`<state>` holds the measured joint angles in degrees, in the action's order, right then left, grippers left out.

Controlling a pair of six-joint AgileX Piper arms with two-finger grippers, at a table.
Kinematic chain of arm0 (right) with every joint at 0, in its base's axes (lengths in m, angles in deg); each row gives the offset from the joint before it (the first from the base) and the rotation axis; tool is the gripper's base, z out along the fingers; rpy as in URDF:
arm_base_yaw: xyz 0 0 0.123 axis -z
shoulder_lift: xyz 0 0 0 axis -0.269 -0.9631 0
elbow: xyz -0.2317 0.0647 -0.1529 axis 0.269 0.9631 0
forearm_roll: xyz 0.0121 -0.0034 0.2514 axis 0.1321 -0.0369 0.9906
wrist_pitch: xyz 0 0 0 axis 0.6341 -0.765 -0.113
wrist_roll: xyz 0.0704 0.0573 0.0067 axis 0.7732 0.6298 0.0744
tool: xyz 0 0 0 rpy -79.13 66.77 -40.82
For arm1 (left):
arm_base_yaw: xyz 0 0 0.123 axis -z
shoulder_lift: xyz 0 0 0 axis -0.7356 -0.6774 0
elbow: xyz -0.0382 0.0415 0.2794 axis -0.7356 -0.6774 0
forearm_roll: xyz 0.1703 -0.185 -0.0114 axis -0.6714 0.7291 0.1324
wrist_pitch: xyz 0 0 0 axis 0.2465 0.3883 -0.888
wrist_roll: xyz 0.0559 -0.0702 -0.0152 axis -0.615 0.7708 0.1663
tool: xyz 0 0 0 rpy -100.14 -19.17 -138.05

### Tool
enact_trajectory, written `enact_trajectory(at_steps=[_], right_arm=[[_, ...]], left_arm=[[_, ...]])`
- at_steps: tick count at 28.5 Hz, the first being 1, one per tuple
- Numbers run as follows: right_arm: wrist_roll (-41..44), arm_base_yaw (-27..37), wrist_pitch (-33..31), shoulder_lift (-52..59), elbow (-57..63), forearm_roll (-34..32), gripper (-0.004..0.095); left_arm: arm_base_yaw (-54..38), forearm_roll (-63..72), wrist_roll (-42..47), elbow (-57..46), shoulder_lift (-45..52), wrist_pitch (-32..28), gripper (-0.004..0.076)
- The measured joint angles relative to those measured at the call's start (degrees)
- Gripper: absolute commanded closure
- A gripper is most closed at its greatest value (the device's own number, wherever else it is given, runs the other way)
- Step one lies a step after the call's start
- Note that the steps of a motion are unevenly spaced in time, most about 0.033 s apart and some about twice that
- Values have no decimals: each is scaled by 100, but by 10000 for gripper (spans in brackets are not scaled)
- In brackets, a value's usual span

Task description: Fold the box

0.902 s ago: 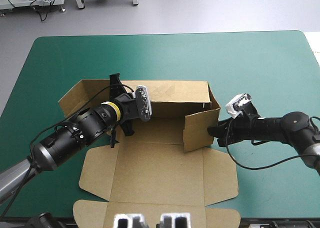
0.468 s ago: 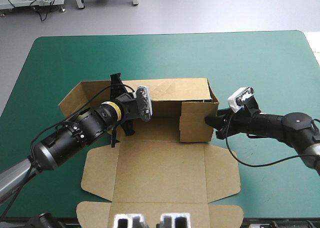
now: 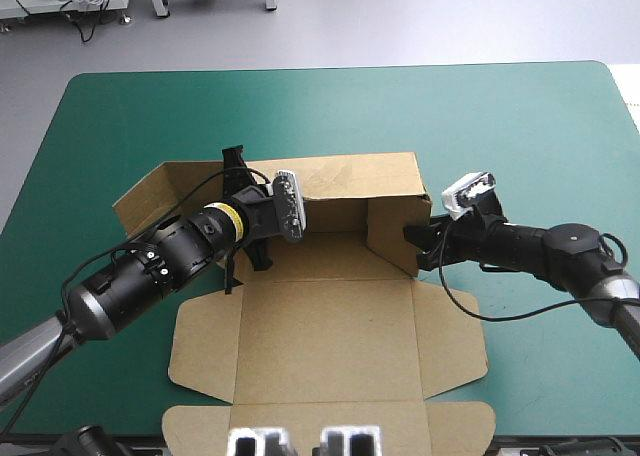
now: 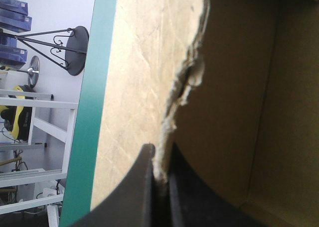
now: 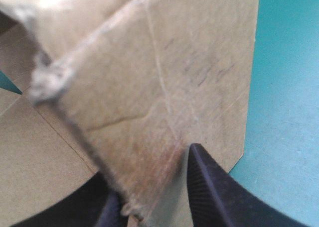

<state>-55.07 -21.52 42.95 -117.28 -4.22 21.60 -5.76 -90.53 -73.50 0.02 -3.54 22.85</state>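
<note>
Lies mid-tabletop [image 3: 520,116] as a half-raised brown box [image 3: 325,336]: stands with far wall and right wall up, spreads lid and flaps flat toward the near edge.

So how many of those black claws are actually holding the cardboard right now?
1. The left gripper pinches raised board at the left end of the box; the right gripper is still open around the upright flap at its right end.

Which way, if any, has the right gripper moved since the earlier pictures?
Yes. The right gripper, still open at the box, shifted toward the table's far edge and slightly left.
</note>
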Motion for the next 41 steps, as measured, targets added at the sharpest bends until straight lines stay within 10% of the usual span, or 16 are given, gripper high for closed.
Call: enact_trajectory(at_steps=[7,12,24,41], right_arm=[[-139,-313,668,-122,-16,171,932],[-139,-337,907,-128,-39,214,912],[-139,-337,959,-145,-50,299,912],[-132,-337,1147,-157,-50,278,912]], left_arm=[[0,0,-2,0,0,-55,734],[0,0,-2,0,-23,-80,722],[5,-379,-2,-11,-183,-91,331],[1285,-318,34,-69,-1,-902,463]])
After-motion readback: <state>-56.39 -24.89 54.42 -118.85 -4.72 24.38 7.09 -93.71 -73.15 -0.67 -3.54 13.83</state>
